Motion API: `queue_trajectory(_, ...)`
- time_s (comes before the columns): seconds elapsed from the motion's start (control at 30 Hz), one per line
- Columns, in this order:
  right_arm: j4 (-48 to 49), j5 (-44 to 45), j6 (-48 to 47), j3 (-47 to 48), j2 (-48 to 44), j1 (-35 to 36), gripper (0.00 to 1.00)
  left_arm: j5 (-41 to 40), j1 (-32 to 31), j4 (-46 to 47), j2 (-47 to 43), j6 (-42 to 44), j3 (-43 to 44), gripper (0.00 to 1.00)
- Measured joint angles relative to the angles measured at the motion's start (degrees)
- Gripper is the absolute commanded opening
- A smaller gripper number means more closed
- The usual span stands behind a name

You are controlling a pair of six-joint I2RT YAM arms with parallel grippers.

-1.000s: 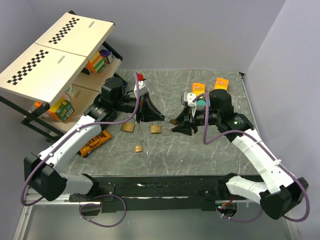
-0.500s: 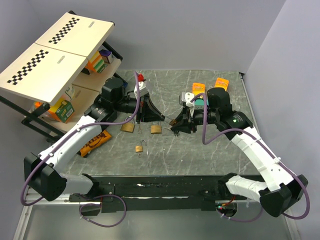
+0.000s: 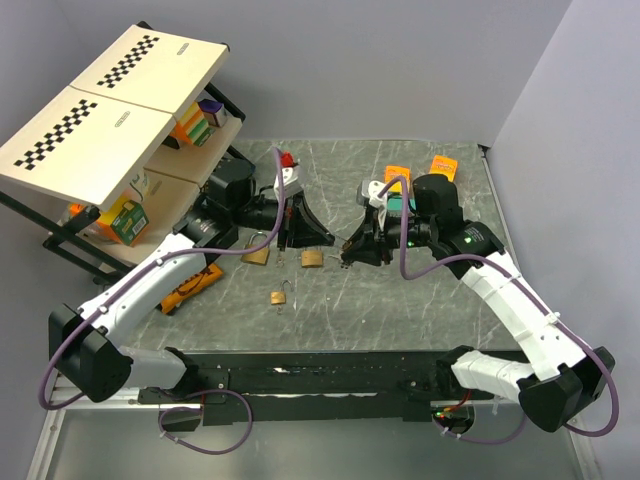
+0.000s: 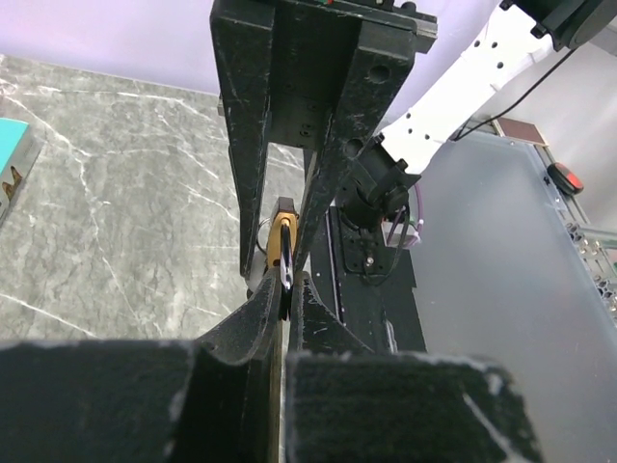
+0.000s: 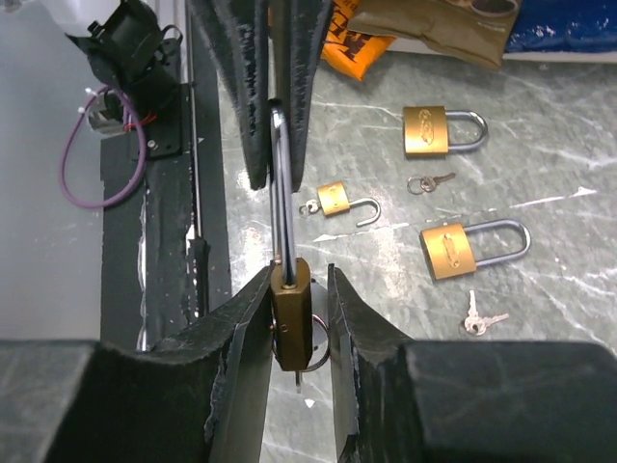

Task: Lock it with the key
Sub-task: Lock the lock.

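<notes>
My left gripper (image 3: pixel 322 240) is shut on the steel shackle (image 5: pixel 280 183) of a brass padlock (image 5: pixel 291 323) and holds it above the table. The shackle also shows between the left fingertips in the left wrist view (image 4: pixel 284 278). My right gripper (image 5: pixel 297 328) is open around the padlock's body: the left finger touches it and the right finger stands off with a gap. A dark key ring (image 5: pixel 321 340) hangs at the padlock's lower end inside that gap. In the top view the two grippers meet tip to tip, with the right gripper (image 3: pixel 347 250) just right of the left.
Three more brass padlocks lie on the table (image 3: pixel 256 255), (image 3: pixel 312 259), (image 3: pixel 279 297), with loose small keys beside them (image 5: pixel 429 181), (image 5: pixel 479 318). An orange packet (image 3: pixel 190 283) lies at the left. A shelf with checkered boards (image 3: pixel 110 100) stands back left. Orange packs (image 3: pixel 443 167) sit at the back right.
My right gripper has partly closed, and its fingers now stand on either side of the padlock body. The left gripper has kept hold of the shackle.
</notes>
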Motion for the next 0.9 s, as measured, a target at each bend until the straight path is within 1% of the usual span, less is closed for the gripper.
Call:
queue_trajectory(0.2, 0.7, 0.2, 1.6, -0.1, 0.5, 0.1, 0.00, -0.5, -0.4, 3.3, 1.2, -1.1, -0.9, 0.01)
queue_trajectory(0.5, -0.1, 0.6, 1.6, -0.1, 1.0, -0.1, 0.00, -1.6, -0.8, 3.0, 1.9, 0.6, -1.0, 0.01)
queue_trajectory(0.53, -0.4, 0.6, 1.4, -0.1, 1.0, -0.1, 0.08, -1.6, -0.8, 2.9, 1.9, 0.7, -1.0, 0.01)
queue_trajectory(0.57, -0.7, 0.5, 0.9, -0.1, 1.1, -0.1, 0.19, -1.6, -0.8, 2.8, 1.9, 0.7, -1.0, 0.01)
queue_trajectory(0.6, -1.2, 0.3, 0.5, 0.0, 1.2, -0.1, 0.33, -1.6, -0.8, 2.6, 1.9, 0.6, -1.0, 0.01)
queue_trajectory(0.63, -1.7, 0.2, 0.0, 0.2, 1.4, -0.1, 0.52, -1.5, -0.6, 2.4, 1.9, 0.4, -1.0, 0.01)
queue_trajectory(0.67, -2.2, 0.1, -0.4, 0.5, 1.6, -0.1, 0.58, -1.5, -0.4, 2.2, 1.9, 0.1, -1.0, 0.01)
queue_trajectory(0.73, -2.2, -0.3, -1.1, 0.9, 1.8, 0.0, 0.65, -1.6, 0.3, 1.7, 2.0, 0.1, -1.0, 0.01)
queue_trajectory(0.83, -2.4, -0.5, -2.3, 1.1, 1.2, -0.3, 0.72, -1.6, 1.6, 0.3, 2.2, 0.2, -1.0, 0.01)
queue_trajectory(0.9, -3.2, -0.5, -3.0, 1.1, 0.5, -1.6, 0.74, -1.6, 2.9, -1.0, 2.2, 0.4, -1.0, 0.01)
